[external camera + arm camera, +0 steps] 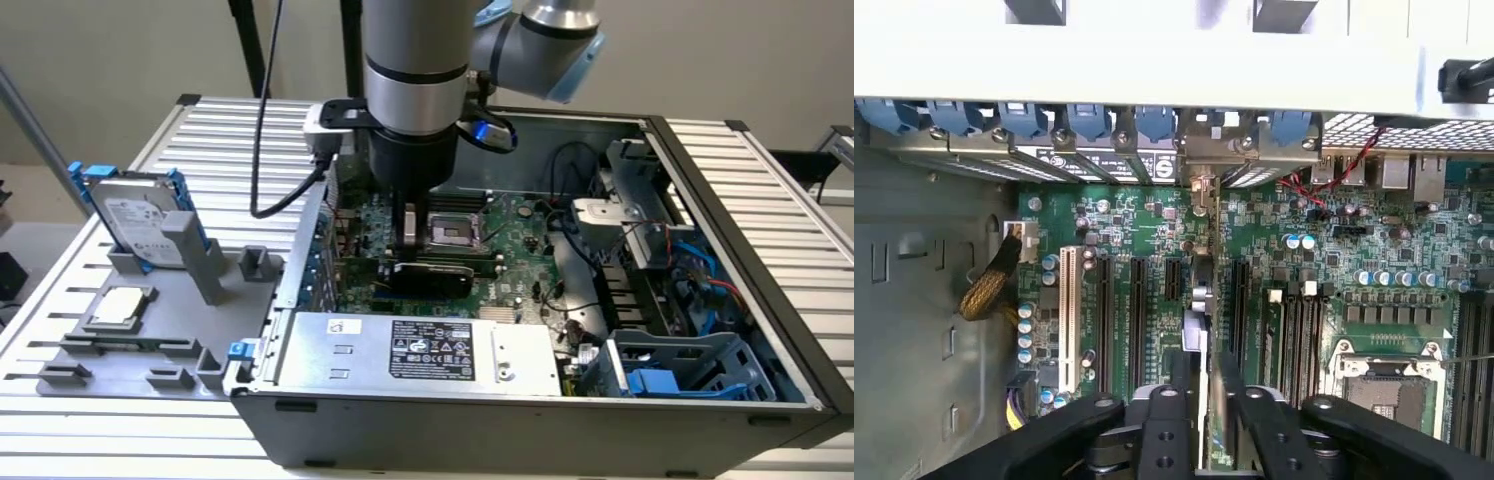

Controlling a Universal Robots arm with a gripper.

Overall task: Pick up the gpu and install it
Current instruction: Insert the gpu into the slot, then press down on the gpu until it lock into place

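— Wrist view status? Where was the gpu (1206, 330)?
— Lower centre of frame, edge-on above the motherboard (1334, 260).
— Gripper (1206, 415)?
— I saw its fingers (1166, 420) closing on that card.

Case walls (694, 190), power supply (427, 350) and, seemingly, cables (607, 290) hem the motherboard (1334, 270).

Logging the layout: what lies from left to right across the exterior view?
Hard drive with blue rails → grey fixture → gpu under the gripper → CPU socket → blue drive cage.
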